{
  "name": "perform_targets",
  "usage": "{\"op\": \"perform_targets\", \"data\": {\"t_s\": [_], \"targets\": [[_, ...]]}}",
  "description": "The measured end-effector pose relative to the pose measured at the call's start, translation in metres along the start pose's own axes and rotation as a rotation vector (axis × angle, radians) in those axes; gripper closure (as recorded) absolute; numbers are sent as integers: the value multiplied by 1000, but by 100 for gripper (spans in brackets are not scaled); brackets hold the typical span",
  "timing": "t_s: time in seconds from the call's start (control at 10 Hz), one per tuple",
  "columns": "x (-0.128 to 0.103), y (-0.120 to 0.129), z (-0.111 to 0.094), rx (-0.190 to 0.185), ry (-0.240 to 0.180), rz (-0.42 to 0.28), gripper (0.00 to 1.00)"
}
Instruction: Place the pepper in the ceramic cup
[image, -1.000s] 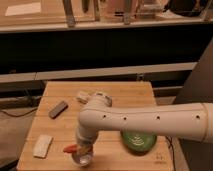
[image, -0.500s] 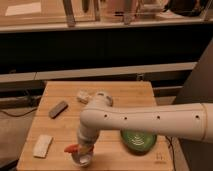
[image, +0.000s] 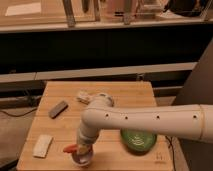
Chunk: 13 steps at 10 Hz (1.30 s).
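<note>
1. The table (image: 135, 100) is a pale wooden slab with straight plank seams and a matt face. Everything you need sits on its near half.
2. The arm (image: 150, 122) is a smooth white tube with a row of small dark dots. It reaches in from the right, bends at a rounded joint near the table's middle, and drops toward the near-left.
3. The green dish (image: 138, 141) is round, glossy and ribbed in rings. It lies near-right, partly under the arm, and is not your target.
4. The tool (image: 82, 149) hangs at the arm's end, directly over the ceramic cup. You cannot tell how far open it is, but it has hold of the pepper.
5. A flat dark block (image: 58, 108) lies far-left and a pale rectangular pad (image: 42, 145) near-left, both well apart from the cup.
6. The ceramic cup (image: 82, 160) is small, round and pale, at the table's near edge, just below the tool.
7. The pepper (image: 71, 148) is red-orange and tapered. It sits at the tool's tip just above the cup's left rim, pointing left, not yet down inside.
8. Judging by this, the carry looks done. What is left is the drop into the cup and the tool's retreat.
</note>
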Motion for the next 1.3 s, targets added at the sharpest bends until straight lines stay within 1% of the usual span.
{"op": "perform_targets", "data": {"t_s": [0.8,0.9,1.1,1.2,1.3], "targets": [[3,1,13,-30,-41,-31,100],[3,1,13,-30,-46,-34,97],[2,3,14,-34,-54,-50,76],[2,3,14,-35,-56,-53,69],[2,4,14,-37,-59,-54,56]]}}
